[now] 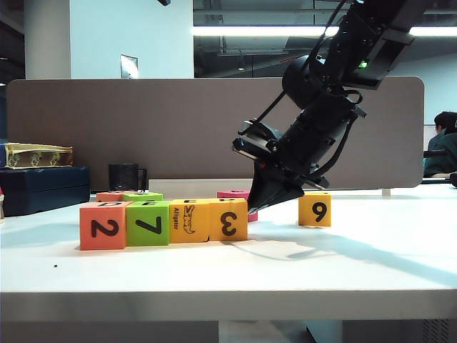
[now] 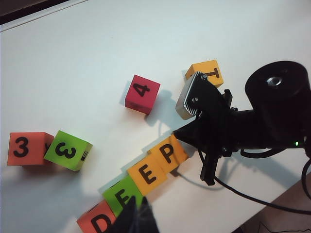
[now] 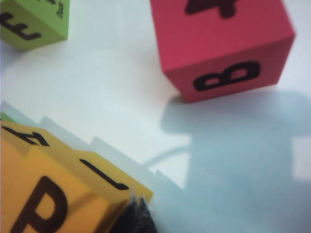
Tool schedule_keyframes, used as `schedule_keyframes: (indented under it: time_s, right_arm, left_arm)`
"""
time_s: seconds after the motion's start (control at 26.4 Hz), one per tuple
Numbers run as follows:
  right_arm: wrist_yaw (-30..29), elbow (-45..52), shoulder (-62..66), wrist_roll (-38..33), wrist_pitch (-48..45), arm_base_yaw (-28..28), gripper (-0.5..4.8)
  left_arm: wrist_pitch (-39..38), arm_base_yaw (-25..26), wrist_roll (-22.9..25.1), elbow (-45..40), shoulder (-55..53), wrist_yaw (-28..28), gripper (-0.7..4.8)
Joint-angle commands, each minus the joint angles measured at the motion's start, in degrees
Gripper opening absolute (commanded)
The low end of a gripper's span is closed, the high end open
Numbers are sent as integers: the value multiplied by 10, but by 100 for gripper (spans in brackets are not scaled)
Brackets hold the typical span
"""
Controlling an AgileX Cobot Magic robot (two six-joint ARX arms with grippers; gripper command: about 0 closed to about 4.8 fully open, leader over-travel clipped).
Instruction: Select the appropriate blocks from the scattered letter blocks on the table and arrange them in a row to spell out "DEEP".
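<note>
Four-block row [image 1: 163, 222] sits at the surface's [image 1: 214, 275] front left, tops spelling DEEP. Left gripper [image 2: 136, 218] hovers over the D end, fingers pressed together. Right gripper [image 1: 275, 194] hangs at the row's 3 o'clock end, fingers pressed together, empty. Red block [image 3: 223, 46] lies apart.

four blocks [image 1: 164, 222] abreast, right pincer [image 1: 275, 196] beside

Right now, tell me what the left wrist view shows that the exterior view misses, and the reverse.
Only the left wrist view shows the top faces of the row of four blocks spelling DEEP, and the shut left gripper above it. Only the exterior view shows their front faces: 2, 7, alligator, 3. Both show the right gripper at the P end, on the white table.
</note>
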State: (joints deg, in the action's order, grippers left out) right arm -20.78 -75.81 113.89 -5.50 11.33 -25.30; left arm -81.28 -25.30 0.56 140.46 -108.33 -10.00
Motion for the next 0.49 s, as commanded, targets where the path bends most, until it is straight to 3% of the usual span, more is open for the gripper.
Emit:
schedule_keyframes:
  time_s: [0.04,0.49]
  right_arm:
    - [-4,-2,-2,2,7,-6,-5]
    - [-12,-2,-2,2,34,-26,-6]
  left_arm:
    - [-5,0,1,2,5,-3,-6]
    - [-5,0,5,2,5,-3,-6]
